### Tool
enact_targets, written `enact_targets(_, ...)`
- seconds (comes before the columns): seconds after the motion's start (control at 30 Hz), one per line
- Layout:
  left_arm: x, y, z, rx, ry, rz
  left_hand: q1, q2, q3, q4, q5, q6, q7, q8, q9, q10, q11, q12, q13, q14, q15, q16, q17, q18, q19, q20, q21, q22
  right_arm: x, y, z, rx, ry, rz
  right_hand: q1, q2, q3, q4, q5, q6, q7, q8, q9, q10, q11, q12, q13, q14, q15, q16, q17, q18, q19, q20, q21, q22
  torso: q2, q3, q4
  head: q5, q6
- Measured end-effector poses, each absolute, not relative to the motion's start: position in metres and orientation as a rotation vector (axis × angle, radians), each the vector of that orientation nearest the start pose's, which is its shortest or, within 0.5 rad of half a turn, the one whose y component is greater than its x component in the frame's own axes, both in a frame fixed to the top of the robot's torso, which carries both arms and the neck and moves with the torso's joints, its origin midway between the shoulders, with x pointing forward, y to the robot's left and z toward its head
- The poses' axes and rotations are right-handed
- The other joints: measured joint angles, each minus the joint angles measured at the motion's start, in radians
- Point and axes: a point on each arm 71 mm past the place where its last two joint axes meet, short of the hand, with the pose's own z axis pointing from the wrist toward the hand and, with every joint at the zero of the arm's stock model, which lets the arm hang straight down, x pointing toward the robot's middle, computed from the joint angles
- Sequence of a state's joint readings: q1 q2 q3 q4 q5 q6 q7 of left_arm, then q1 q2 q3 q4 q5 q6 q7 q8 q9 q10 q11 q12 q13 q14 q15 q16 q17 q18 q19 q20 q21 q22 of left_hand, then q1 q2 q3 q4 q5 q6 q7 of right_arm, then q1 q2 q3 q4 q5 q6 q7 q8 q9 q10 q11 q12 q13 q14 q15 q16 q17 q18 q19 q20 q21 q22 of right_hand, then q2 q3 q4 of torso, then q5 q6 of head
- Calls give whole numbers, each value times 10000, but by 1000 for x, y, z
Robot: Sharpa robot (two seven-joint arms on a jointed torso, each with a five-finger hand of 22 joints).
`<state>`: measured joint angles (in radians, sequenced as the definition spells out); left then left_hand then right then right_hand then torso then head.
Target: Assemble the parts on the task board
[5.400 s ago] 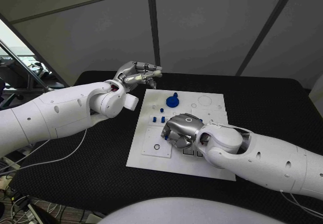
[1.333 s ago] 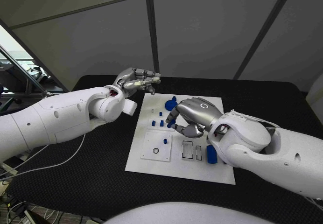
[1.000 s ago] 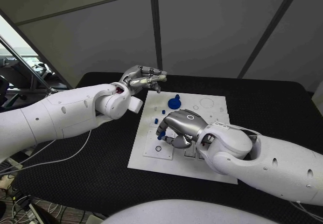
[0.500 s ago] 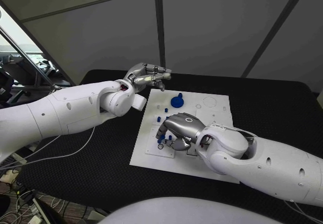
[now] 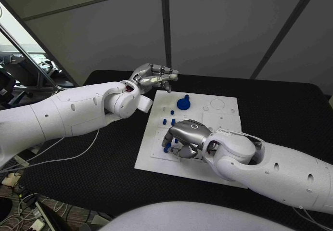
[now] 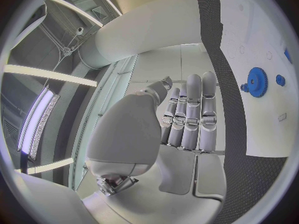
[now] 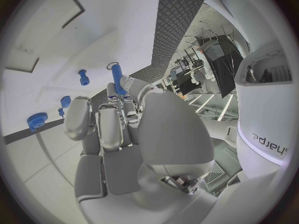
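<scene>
Looking down from the head camera, we see the white task board (image 5: pixel 218 120) lying in the middle of the black desk (image 5: pixel 291 110), with both arms reaching over it. Our right hand (image 5: pixel 182 139) sits low over the board's near-left part, at about 7 o'clock from the board's middle, fingers curled downward. From the right wrist camera we see a long blue peg (image 7: pixel 116 77) pinched at the fingertips (image 7: pixel 111 90), its free end pointing out toward the board; in the head view a bit of blue (image 5: pixel 166 142) shows just at the left side of that hand. Small blue pegs (image 5: pixel 169 122) stand on the board at about 12 o'clock from the right hand, apart from it, and a blue gear (image 5: pixel 184 103) sits farther up toward the board's far edge.

Our left hand (image 5: pixel 154 77) hangs above the desk at about 11 o'clock from the board, just off its far-left corner. From the left wrist camera its fingers (image 6: pixel 190 114) lie side by side, mostly straight, with nothing between them, so we take it as part open and empty.
</scene>
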<state>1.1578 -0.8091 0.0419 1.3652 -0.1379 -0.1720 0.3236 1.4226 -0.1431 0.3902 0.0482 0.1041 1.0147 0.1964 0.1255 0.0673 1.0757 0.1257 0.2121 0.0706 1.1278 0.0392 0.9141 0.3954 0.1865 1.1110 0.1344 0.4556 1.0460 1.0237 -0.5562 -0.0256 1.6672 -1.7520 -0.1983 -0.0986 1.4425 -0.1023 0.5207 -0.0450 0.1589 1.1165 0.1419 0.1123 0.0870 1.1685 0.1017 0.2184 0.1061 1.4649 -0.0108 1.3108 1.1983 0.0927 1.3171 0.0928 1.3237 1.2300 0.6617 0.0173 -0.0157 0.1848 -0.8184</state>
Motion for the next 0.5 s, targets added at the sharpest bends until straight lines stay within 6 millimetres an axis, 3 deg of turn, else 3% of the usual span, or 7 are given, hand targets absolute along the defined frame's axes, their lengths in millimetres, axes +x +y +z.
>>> enact_targets(0.5, 517, 233, -183, -10284, 14792, -15189, 0, 0, 0, 0, 0, 0, -1, 0, 1, -69, 1, 0, 1, 0, 0, 0, 1, 0, 0, 0, 0, -7, 384, -17, -232, -6328, 16702, 9608, 14, 14, -3, 3, 0, 0, 0, 0, 1, 0, 0, 5, -13, 0, 0, 0, -2, 0, 0, 0, 0, 8, 3, 1, 0, 13, -12)
